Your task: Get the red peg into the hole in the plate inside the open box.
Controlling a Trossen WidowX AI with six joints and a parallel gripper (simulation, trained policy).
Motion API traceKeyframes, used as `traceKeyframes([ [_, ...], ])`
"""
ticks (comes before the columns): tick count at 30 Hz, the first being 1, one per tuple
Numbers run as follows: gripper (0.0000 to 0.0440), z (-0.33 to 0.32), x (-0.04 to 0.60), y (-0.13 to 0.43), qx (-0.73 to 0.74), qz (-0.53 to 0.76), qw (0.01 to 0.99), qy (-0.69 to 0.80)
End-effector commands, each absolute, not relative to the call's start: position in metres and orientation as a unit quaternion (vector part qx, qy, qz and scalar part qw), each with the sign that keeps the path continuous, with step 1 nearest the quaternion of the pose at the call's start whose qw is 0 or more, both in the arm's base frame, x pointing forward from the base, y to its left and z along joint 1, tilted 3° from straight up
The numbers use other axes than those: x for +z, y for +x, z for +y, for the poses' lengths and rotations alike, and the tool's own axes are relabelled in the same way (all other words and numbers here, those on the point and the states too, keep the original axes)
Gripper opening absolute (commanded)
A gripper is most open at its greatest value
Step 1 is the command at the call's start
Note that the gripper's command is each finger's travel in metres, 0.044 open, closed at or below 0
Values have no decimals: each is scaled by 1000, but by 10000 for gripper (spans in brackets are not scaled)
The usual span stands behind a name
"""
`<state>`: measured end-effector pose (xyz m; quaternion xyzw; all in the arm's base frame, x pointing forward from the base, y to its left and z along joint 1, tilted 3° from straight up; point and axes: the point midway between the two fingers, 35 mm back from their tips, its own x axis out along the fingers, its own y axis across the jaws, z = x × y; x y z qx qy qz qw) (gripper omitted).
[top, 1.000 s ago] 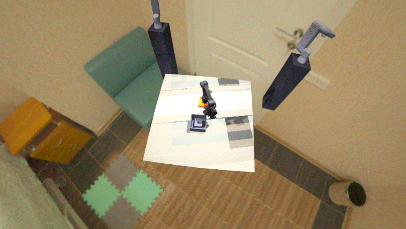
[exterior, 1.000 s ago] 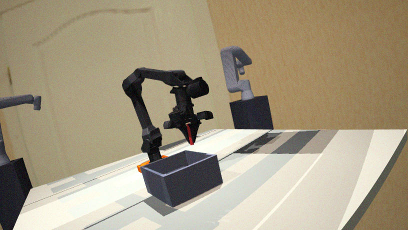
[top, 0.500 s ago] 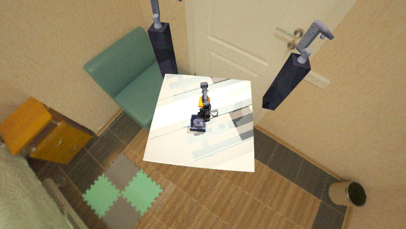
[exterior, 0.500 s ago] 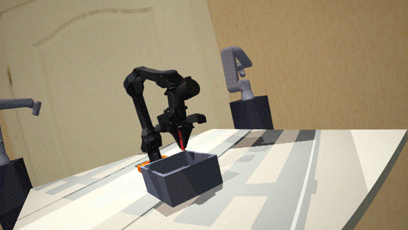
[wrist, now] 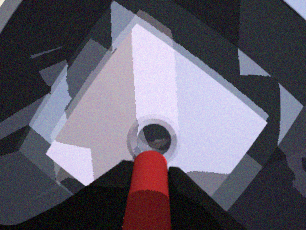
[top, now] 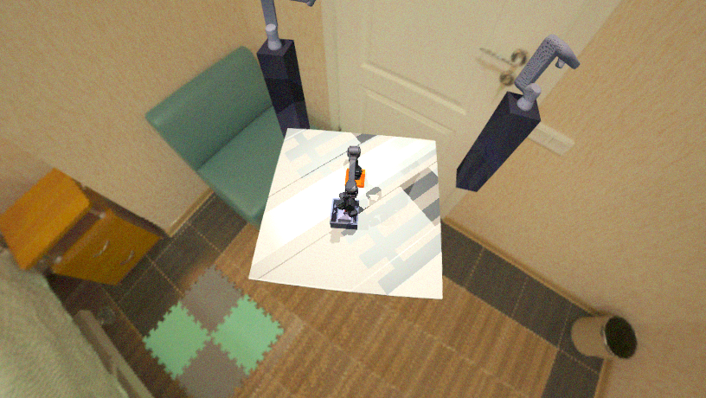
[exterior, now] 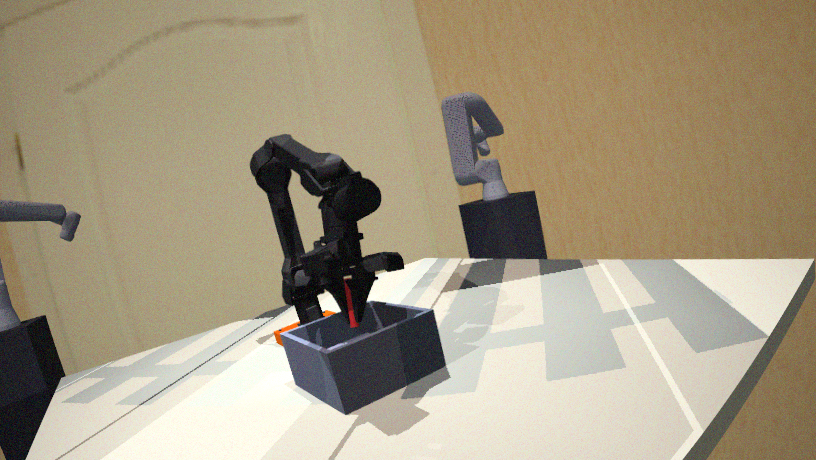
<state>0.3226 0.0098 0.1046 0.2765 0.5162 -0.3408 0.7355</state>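
My gripper [exterior: 353,320] [wrist: 149,173] is shut on the red peg [exterior: 350,305] [wrist: 150,172]. The peg points down with a slight tilt, its lower tip inside the mouth of the grey-blue open box [exterior: 374,365] [top: 344,226]. In the wrist view the pale plate [wrist: 215,120] lies at the box bottom, and the peg's tip overlaps the near rim of the round hole [wrist: 157,135]. The peg's tip appears above the plate; the exact height cannot be told. The arm hides part of the box in the top view.
The box stands on the white table [top: 296,257] [exterior: 514,422], in front of the arm's orange base [top: 361,183] [exterior: 285,333]. The box walls are below the fingers. Two grey arms on dark pedestals [top: 497,143] [top: 284,84] stand beyond the table.
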Motion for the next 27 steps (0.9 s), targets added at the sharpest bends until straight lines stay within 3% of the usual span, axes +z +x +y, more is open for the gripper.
traceKeyframes([
  [1, 0, 6, 96, 326, -333, 528, 733, 270],
  [7, 6, 2, 79, 328, -313, 551, 730, 257],
  [14, 139, -2, 66, 331, -303, 574, 717, 254],
  [27, 170, -8, 92, 362, -285, 585, 715, 256],
])
